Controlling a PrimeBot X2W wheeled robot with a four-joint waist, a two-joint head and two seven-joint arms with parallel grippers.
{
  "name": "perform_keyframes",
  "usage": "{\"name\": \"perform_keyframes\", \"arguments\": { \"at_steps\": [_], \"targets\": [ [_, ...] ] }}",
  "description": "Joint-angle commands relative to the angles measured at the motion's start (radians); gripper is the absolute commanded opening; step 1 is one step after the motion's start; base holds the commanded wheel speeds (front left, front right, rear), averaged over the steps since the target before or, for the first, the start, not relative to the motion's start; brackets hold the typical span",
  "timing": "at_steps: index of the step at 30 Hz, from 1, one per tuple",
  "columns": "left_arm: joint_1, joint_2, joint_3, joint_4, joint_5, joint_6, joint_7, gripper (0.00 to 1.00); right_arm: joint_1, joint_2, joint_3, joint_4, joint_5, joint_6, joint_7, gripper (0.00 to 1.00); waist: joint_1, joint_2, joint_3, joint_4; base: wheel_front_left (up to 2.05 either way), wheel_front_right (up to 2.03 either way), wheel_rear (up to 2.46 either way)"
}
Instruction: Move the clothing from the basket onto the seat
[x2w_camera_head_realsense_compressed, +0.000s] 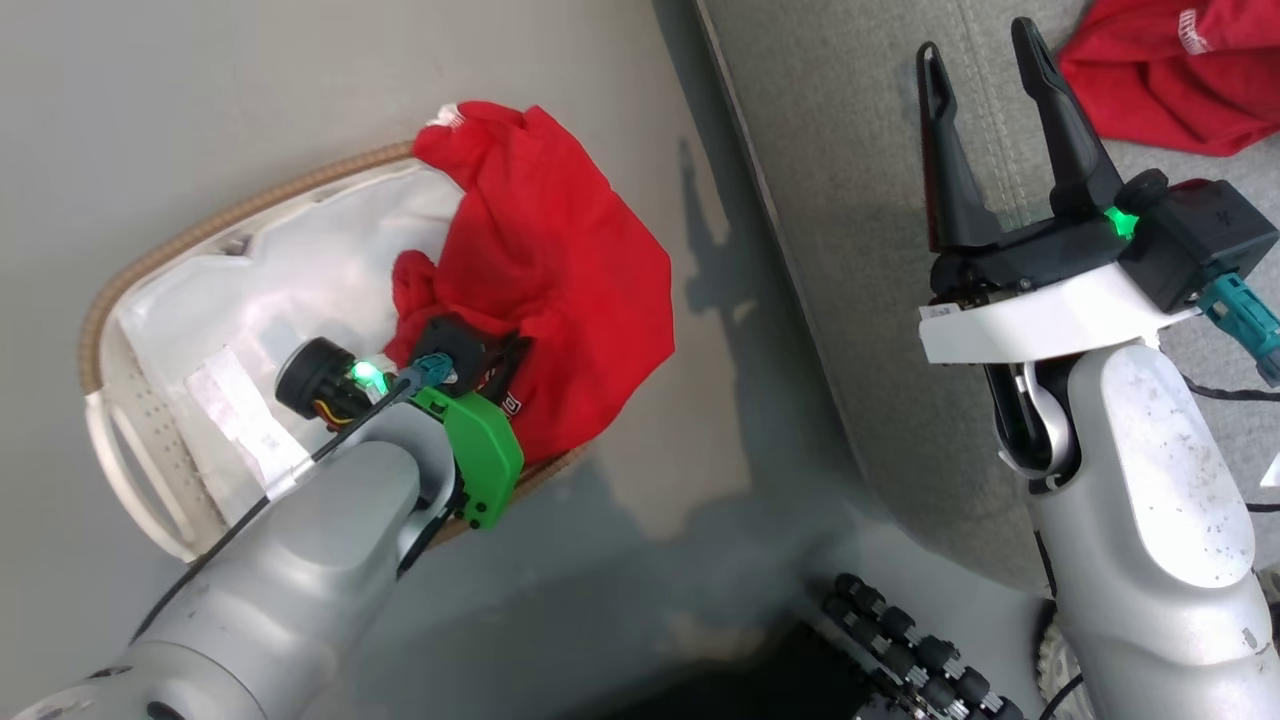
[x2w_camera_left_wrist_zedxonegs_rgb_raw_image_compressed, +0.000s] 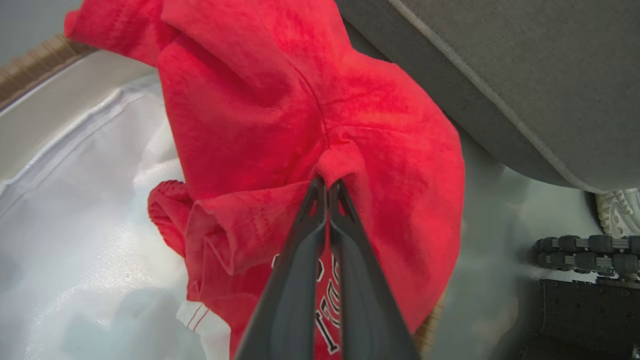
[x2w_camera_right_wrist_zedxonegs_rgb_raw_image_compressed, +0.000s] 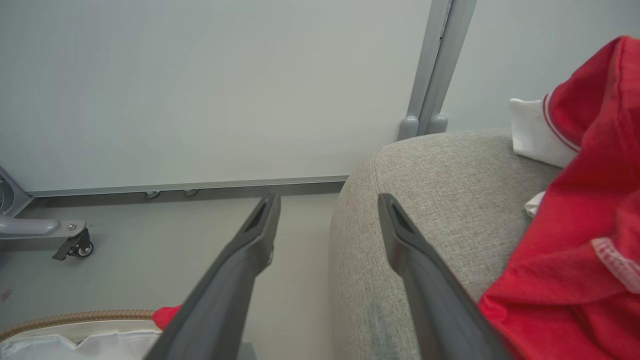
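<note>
Red jersey (x2w_camera_left_wrist_zedxonegs_rgb_raw_image_compressed: 310, 100), half in the white basket (x2w_camera_head_realsense_compressed: 150, 260) and draped over its woven rim, is pinched by a fold between the clenched left gripper (x2w_camera_left_wrist_zedxonegs_rgb_raw_image_compressed: 327, 182) tips; right gripper (x2w_camera_head_realsense_compressed: 978, 40) stands released over the grey sofa (x2w_camera_head_realsense_compressed: 860, 200), second red garment (x2w_camera_head_realsense_compressed: 1160, 80) near its fingertips.

Smooth pale grey floor (x2w_camera_head_realsense_compressed: 200, 100): bears oval white plastic basket with brown woven rim (x2w_camera_head_realsense_compressed: 150, 415) and large grey fabric sofa (x2w_camera_head_realsense_compressed: 880, 200); sofa carries crumpled red garment (x2w_camera_head_realsense_compressed: 1170, 80).

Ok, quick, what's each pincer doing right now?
Left pincer: shut on the clothing in the basket.
Right pincer: open, holding nothing.
</note>
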Motion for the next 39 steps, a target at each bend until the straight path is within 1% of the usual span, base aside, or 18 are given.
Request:
{"name": "perform_keyframes", "arguments": {
  "at_steps": [1,2,6,9,13,21,26,28,39],
  "targets": [
    [0.020,-0.017,0.020,-0.009,-0.013,-0.002,-0.009,0.00,0.018,-0.003,-0.009,0.011,-0.012,-0.001,-0.005,1.00,0.0000,0.0000,-0.086,0.054,0.00,0.00,0.00],
    [0.017,-0.020,0.045,-0.023,-0.011,-0.002,-0.009,0.00,0.022,-0.003,-0.011,0.015,-0.015,-0.001,-0.005,1.00,0.0000,0.0000,-0.098,0.064,0.00,0.00,0.00],
    [0.085,-0.030,0.196,-0.091,0.025,-0.002,-0.007,0.00,0.042,-0.004,-0.021,0.040,-0.041,-0.001,-0.005,1.00,0.0000,0.0000,-0.174,0.113,0.00,0.00,0.00],
    [0.134,-0.042,0.317,-0.160,0.087,0.003,-0.007,0.00,0.062,-0.004,-0.026,0.059,-0.051,-0.001,-0.005,1.00,0.0000,0.0000,-0.231,0.146,0.00,0.00,0.00],
    [0.228,-0.057,0.454,-0.234,0.179,0.003,-0.007,0.00,0.088,-0.004,-0.026,0.084,-0.060,-0.001,-0.005,1.00,0.0000,0.0000,-0.304,0.183,0.00,0.00,0.00],
    [0.381,-0.115,0.685,-0.386,0.316,-0.002,-0.007,0.00,0.150,-0.004,-0.032,0.128,-0.065,-0.001,-0.005,1.00,0.0000,0.0000,-0.436,0.232,0.00,0.00,0.00],
    [0.451,-0.145,0.780,-0.494,0.361,-0.002,-0.007,0.00,0.194,-0.004,-0.027,0.150,-0.067,-0.001,-0.005,1.00,0.0000,0.0000,-0.508,0.256,0.00,0.00,0.00],
    [0.469,-0.155,0.814,-0.536,0.350,-0.002,-0.007,0.00,0.209,-0.004,-0.024,0.158,-0.068,-0.001,-0.005,1.00,0.0000,0.0000,-0.530,0.262,0.00,0.00,0.00],
    [0.499,-0.170,0.902,-0.698,0.383,-0.002,-0.007,0.00,0.306,-0.004,0.013,0.206,-0.059,-0.001,-0.005,1.00,0.0000,0.0000,-0.643,0.293,0.00,0.00,0.00]
  ]
}}
